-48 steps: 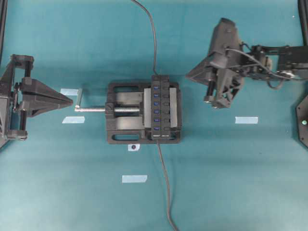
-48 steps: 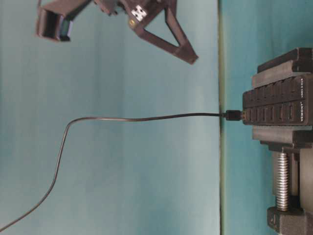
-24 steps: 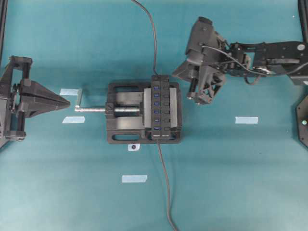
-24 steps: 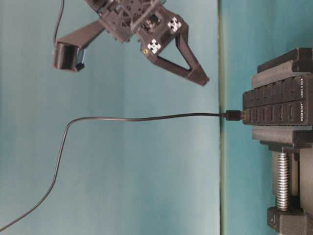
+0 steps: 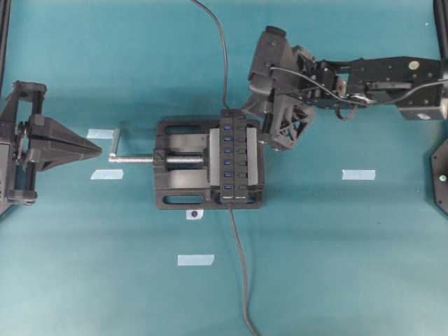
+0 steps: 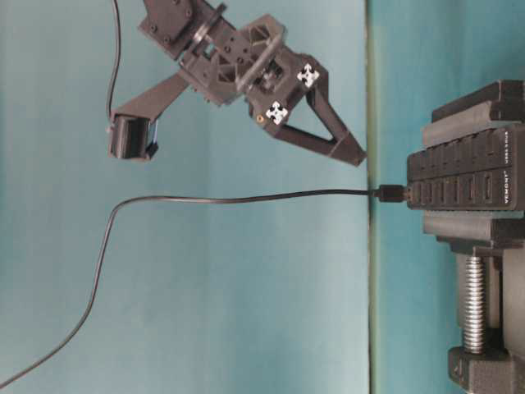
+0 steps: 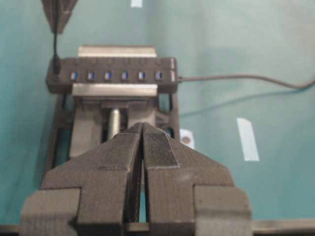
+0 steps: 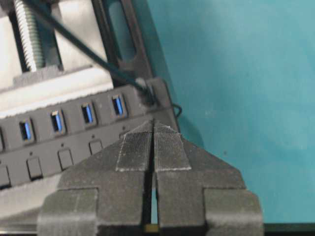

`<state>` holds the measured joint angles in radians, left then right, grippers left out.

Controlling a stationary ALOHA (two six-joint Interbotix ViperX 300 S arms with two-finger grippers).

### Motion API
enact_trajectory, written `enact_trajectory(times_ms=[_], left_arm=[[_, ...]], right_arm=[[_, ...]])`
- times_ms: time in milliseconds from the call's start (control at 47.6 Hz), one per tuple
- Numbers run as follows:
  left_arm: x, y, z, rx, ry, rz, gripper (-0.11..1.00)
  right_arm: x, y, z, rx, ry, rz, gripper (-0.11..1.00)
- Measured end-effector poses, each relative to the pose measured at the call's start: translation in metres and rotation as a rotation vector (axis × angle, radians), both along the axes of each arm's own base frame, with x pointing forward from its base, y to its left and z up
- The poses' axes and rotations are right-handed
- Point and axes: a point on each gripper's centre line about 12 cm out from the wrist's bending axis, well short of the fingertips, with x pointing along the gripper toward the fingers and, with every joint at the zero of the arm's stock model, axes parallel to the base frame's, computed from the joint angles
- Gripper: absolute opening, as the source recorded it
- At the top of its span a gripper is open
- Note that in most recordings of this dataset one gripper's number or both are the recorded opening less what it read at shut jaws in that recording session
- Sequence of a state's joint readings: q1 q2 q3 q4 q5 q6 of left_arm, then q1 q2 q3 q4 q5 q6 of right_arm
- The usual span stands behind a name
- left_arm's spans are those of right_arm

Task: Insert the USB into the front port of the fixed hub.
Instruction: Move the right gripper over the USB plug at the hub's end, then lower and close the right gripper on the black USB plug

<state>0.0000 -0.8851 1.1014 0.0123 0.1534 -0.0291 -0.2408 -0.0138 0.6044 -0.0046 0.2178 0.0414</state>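
The fixed hub point(image 5: 234, 155) is a long black strip with blue ports, clamped in a vise. The USB point(image 8: 147, 95), a small black plug on a thin dark cable point(image 5: 225, 63), stands in the hub's end port, farthest from the low table camera. The plug point(image 6: 389, 194) also shows in the table-level view, with its cable rising away. My right gripper point(image 5: 245, 112) is shut and holds nothing. Its tip point(image 8: 153, 122) hovers over the hub point(image 8: 59, 142), just short of the plug and apart from it. My left gripper point(image 5: 103, 147) is shut and holds nothing, left of the vise.
The black vise point(image 5: 182, 159) has a silver screw handle point(image 5: 115, 143) pointing at the left gripper. A second cable point(image 5: 241, 280) runs from the hub's other end toward the near table edge. Tape strips point(image 5: 195, 260), point(image 5: 358, 174) lie on the teal table.
The right arm has moved left and down toward the hub's far end, staying shut. The left arm, hub and cables have not moved.
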Motion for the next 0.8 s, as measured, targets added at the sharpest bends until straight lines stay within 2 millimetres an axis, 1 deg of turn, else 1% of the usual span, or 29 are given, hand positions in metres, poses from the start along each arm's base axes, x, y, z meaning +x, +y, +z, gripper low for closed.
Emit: enact_trajectory(times_ms=[210, 357, 462, 525, 630, 714, 798], left_arm=[[-0.0001, 0.0, 0.0005, 0.0, -0.003, 0.0, 0.0], [-0.0004, 0.0, 0.0006, 0.0, -0.003, 0.0, 0.0], [-0.0004, 0.0, 0.0006, 0.0, -0.003, 0.0, 0.0], [-0.0003, 0.0, 0.0008, -0.001, -0.005, 0.001, 0.0], [-0.0003, 0.0, 0.0008, 0.0, -0.005, 0.0, 0.0], [-0.0004, 0.0, 0.0006, -0.001, -0.003, 0.001, 0.0], [-0.0003, 0.0, 0.0008, -0.001, -0.005, 0.001, 0.0]], right_arm=[[0.0012, -0.0003, -0.0005, -0.001, -0.001, 0.001, -0.04], [0.0014, 0.0003, -0.0006, -0.011, -0.002, 0.013, -0.01], [0.0016, 0.0014, -0.0006, -0.026, 0.002, 0.031, 0.03], [0.0022, 0.0019, -0.0001, -0.033, 0.002, 0.04, 0.07], [0.0026, 0.0018, -0.0002, -0.041, 0.004, 0.048, 0.24], [0.0034, 0.0016, -0.0007, -0.041, 0.002, 0.048, 0.46], [0.005, 0.0013, -0.0009, -0.044, -0.007, 0.049, 0.7]])
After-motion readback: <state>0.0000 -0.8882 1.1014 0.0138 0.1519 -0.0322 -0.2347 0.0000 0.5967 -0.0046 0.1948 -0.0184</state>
